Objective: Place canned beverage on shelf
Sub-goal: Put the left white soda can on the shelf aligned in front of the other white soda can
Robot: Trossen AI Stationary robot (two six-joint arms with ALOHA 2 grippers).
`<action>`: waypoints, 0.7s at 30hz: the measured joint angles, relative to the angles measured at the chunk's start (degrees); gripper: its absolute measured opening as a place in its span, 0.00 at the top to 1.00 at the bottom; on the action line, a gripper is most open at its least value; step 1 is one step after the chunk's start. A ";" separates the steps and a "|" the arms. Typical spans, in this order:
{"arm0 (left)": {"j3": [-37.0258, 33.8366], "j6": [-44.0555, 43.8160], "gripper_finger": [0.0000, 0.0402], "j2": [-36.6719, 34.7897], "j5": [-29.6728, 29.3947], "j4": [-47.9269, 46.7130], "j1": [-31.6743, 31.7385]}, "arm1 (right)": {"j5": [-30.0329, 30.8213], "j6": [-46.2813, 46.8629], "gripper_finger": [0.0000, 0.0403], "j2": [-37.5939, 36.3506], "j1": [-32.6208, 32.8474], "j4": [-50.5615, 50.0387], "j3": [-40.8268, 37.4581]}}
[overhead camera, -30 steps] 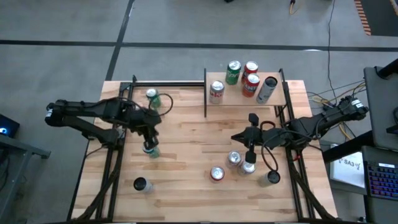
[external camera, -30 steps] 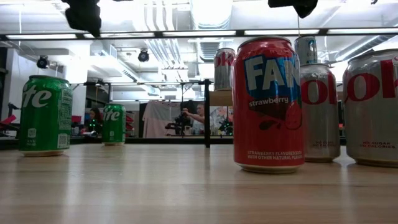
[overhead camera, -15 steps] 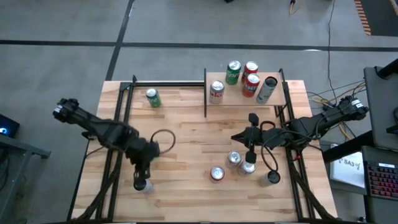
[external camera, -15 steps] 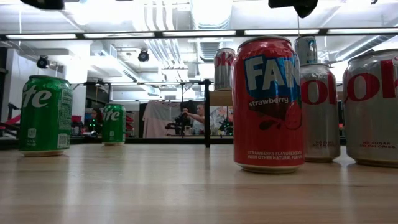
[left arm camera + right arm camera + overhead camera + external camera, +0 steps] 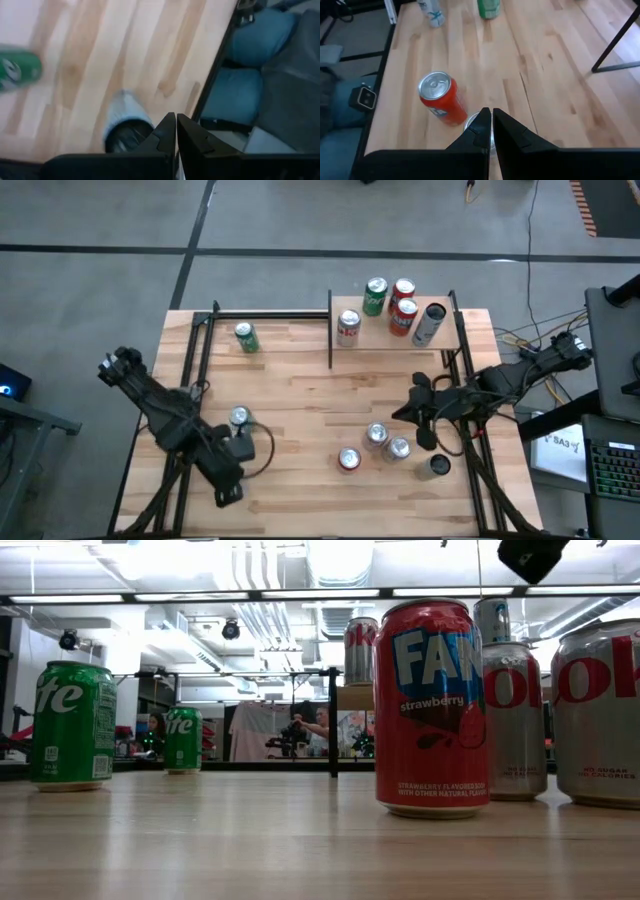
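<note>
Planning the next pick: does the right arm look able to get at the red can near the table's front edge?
Probably yes. The right tool hangs shut near the red can, with only two silver cans beside the path and open space above.

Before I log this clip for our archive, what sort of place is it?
Probably a robotics lab or workshop: exposed ceiling ducts, a person at equipment in the background, and a keyboard with loose cables beside the butcher-block table.

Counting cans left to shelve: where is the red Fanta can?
In the high view the Fanta can stands on the table's near right part, beside two silver cans, off the shelf.
</note>
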 joint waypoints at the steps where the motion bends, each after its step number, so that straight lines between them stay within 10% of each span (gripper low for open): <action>1: 0.26 -0.68 1.00 0.73 -0.02 0.02 -0.92 | 0.02 -0.58 0.98 -0.49 0.06 -0.01 0.00; 10: 0.07 -11.13 0.98 6.08 -2.24 -1.17 -7.44 | 0.04 -5.00 0.98 -1.11 0.10 0.13 0.00; 21: 7.29 -16.76 0.67 13.67 -3.78 -13.02 -10.51 | 0.03 -5.40 0.98 4.07 0.76 0.17 -0.38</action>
